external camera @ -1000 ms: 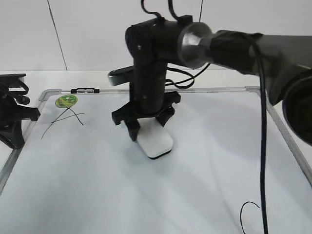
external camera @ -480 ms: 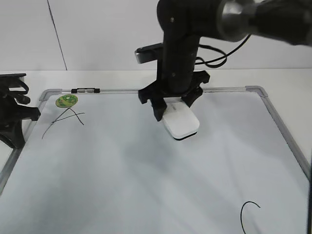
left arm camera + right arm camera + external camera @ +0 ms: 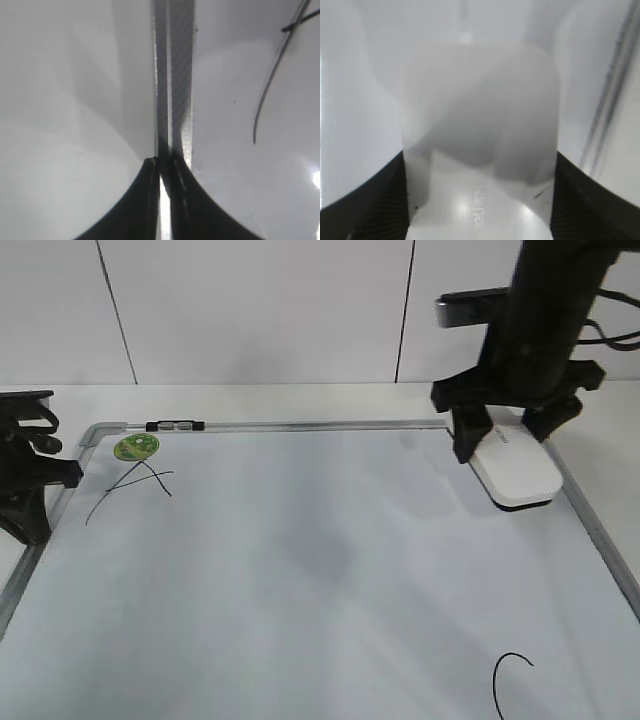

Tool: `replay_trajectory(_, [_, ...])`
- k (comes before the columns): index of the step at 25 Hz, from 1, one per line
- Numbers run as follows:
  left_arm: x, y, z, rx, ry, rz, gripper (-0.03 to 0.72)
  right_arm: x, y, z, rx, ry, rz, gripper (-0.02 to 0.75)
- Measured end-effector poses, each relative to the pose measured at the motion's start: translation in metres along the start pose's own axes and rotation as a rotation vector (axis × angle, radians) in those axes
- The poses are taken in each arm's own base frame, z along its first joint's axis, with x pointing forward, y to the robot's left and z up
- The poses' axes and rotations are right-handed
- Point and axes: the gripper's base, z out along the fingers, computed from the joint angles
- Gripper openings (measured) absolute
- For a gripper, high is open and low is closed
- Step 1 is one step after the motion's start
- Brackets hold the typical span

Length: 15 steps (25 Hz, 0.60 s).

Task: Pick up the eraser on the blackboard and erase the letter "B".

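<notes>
My right gripper [image 3: 503, 440] is shut on the eraser [image 3: 515, 470], a flat white rounded block with a dark underside. It holds the eraser raised at the blackboard's [image 3: 300, 570] far right, next to the grey frame. In the right wrist view the eraser [image 3: 480, 125] fills the space between the black fingers [image 3: 375, 200]. No letter "B" shows on the board; its middle is blank white. My left gripper [image 3: 25, 480] is at the board's left edge, and in the left wrist view [image 3: 162, 162] its jaws are shut over the frame strip [image 3: 175, 75].
A thin black "A" [image 3: 140, 483] sits at the board's far left under a round green magnet [image 3: 136, 447]. A black "C" [image 3: 510, 670] is at the near right. A small dark clip [image 3: 175, 426] lies on the top frame. A white wall stands behind.
My right arm has carried the eraser from the board's middle, to the right and a little back, to the right frame. The left arm has not moved.
</notes>
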Motion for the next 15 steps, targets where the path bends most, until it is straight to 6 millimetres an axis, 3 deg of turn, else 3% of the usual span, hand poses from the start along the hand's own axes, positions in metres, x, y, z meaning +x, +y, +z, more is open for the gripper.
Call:
replay_trajectory(9, [0.0, 0.0, 0.0, 0.0, 0.0, 0.0, 0.02, 0.031, -0.069, 0.021, -0.064, 0.121, 0.119, 0.534])
replay_trajectory(15, [0.0, 0.0, 0.0, 0.0, 0.0, 0.0, 0.02, 0.031, -0.087, 0.024, -0.06, 0.092, 0.144, 0.534])
